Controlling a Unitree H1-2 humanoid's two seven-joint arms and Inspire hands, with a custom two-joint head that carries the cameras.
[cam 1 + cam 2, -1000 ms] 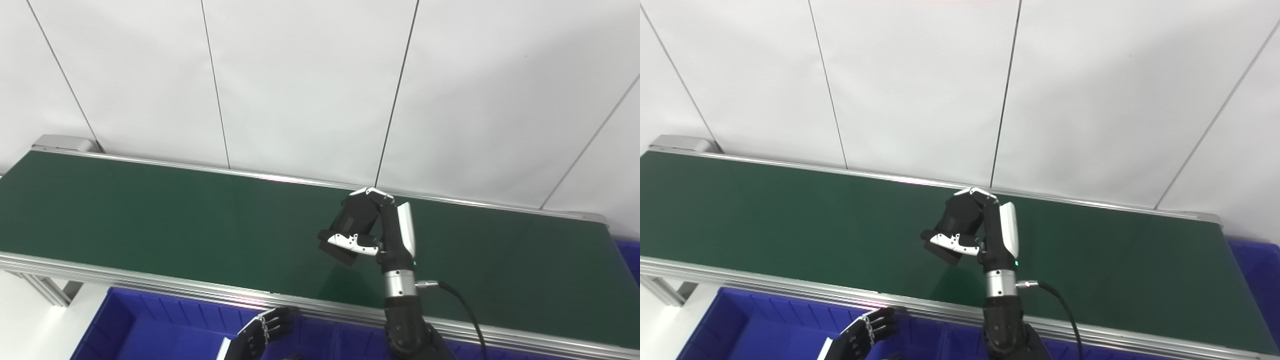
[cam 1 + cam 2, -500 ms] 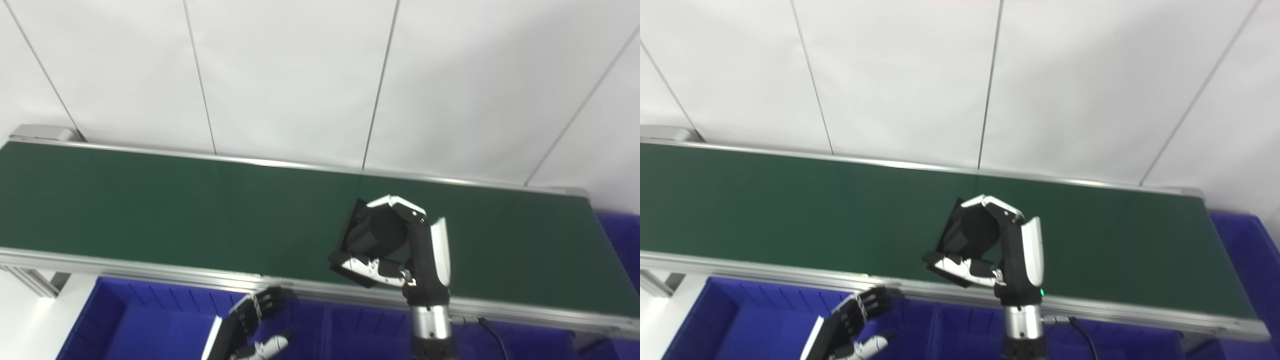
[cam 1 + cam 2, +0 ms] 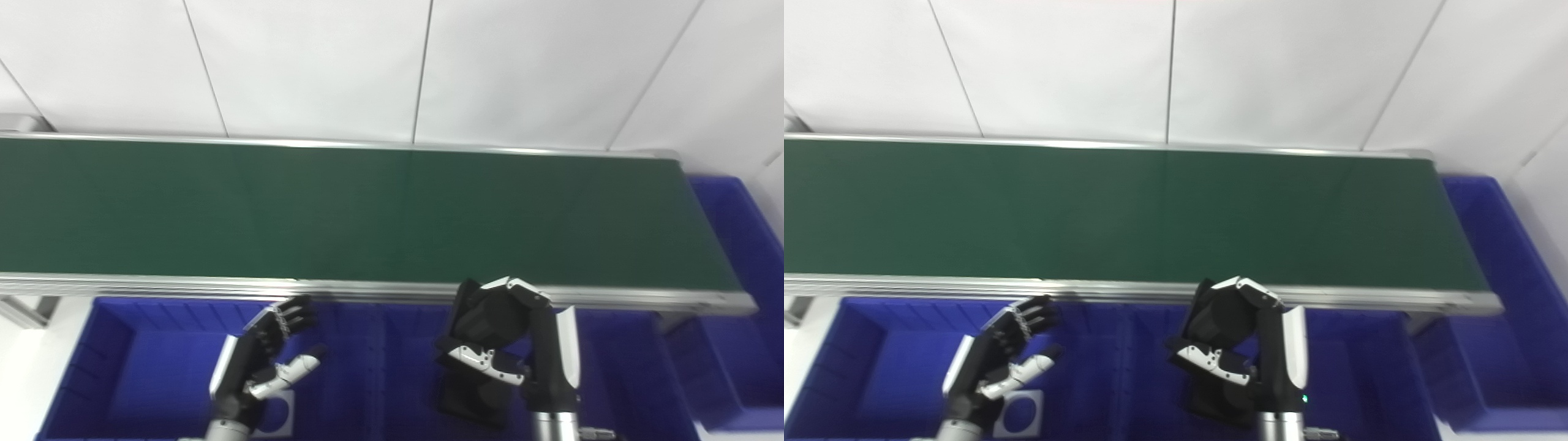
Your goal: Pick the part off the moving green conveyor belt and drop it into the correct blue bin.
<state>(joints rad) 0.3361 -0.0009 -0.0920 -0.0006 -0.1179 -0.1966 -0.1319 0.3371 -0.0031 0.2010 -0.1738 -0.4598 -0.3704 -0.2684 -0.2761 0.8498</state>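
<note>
Below the green conveyor belt [image 3: 367,208], the right hand [image 3: 514,343] grips a black part [image 3: 471,398] over the blue bin [image 3: 618,373] for release, while the left hand [image 3: 257,361] waits open.

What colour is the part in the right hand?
Black. The part hangs from the right hand over the blue bin; clearest in the left eye view.

The right hand [image 3: 514,343] is mostly black, with jointed fingers capped by white plates along their upper segments and a long white panel down the outer edge of the palm. Its thumb carries a white cover dotted with small dark screws. Below it sits a polished silver wrist collar, with a tiny green light beside it in the right eye view. The left hand [image 3: 260,361] is black too, with a white side panel, a white thumb and silvery links across the knuckles.
</note>
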